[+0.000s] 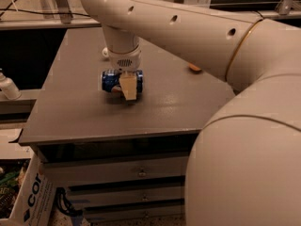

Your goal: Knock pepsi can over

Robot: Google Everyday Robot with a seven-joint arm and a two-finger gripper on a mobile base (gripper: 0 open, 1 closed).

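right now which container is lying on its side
The blue pepsi can, directly under the gripper; the bottle at far left stands upright.

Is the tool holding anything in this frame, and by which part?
Cannot be told: the tool sits at the middle of the pepsi can lying sideways on the table.

Gripper [128, 86] over pepsi can [111, 81]; tabletop [70, 112] free left, front.
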